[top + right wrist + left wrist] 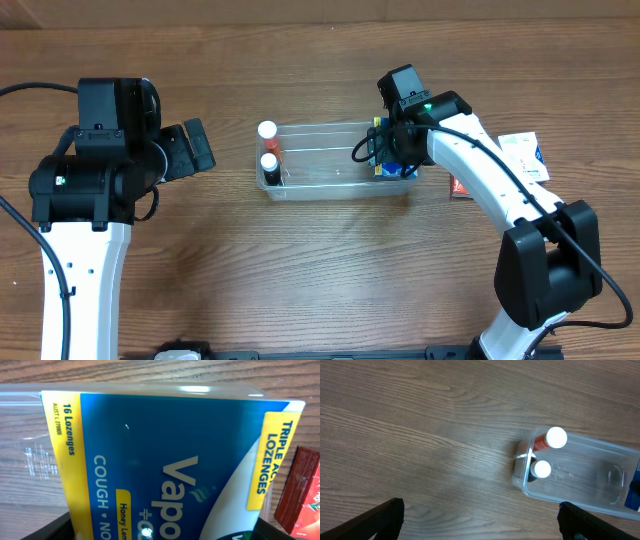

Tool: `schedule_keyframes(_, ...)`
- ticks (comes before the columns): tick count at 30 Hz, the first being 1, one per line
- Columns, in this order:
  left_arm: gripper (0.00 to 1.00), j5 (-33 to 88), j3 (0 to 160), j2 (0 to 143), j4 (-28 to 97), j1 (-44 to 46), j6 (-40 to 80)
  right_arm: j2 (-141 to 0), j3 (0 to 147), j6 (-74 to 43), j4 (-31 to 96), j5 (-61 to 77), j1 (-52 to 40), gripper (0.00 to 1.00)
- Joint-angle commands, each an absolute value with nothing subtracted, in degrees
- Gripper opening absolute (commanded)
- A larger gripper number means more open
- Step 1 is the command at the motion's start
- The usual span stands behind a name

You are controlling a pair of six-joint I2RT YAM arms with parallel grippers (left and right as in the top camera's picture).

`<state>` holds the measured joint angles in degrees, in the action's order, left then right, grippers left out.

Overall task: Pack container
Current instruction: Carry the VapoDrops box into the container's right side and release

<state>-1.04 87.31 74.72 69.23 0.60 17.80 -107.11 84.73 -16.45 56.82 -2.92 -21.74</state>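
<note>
Wooden tabletop (300, 260) is carrying everything. At the left, the left gripper (192, 147) is hovering with its jaws spread wide and nothing between them, apart from the clear rectangular plastic container (330, 177), which is sitting mid-table. Inside its left end, a white-capped orange bottle (267, 131) and a white-capped dark bottle (269, 163) are standing side by side. At the right end, the right gripper (392, 152) is letting go of a blue-and-yellow cardboard lozenge box (165, 460), reaching into the container. Beyond it, a red box (459, 187) and a white packet (522, 155) are lying on the table.
</note>
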Motion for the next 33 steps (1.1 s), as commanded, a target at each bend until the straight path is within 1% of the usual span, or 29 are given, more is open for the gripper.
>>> schedule_keyframes(1, 1.0, -0.6, 86.7, 74.9, 69.3, 0.4, 16.7, -107.7, 84.8, -16.1, 57.4, -2.9, -21.5, 0.77)
schedule_keyframes(3, 1.0, -0.6, 86.7, 74.9, 69.3, 0.4, 16.7, -107.7, 84.8, -16.0, 57.5, -2.9, -21.5, 0.78)
schedule_keyframes(6, 1.0, -0.6, 86.7, 74.9, 69.3, 0.4, 16.7, -107.7, 84.8, -15.5, 57.6, -2.9, -21.5, 0.8)
schedule_keyframes(18, 1.0, -0.6, 86.7, 74.9, 69.4, 0.4, 16.7, -107.7, 84.8, -14.7, 58.6, -2.9, -21.5, 0.8)
schedule_keyframes(23, 1.0, -0.6, 86.7, 74.9, 69.3, 0.4, 16.7, -107.7, 84.8, -14.7, 58.8, -2.9, -21.5, 0.82)
schedule_keyframes(28, 1.0, -0.6, 86.7, 74.9, 69.4, 0.4, 16.7, -107.7, 84.8, -14.7, 58.8, -2.9, -21.5, 0.9)
schedule_keyframes(33, 1.0, -0.6, 86.7, 74.9, 69.4, 0.4, 16.7, -107.7, 84.8, -14.8, 58.9, -2.9, -21.5, 0.93)
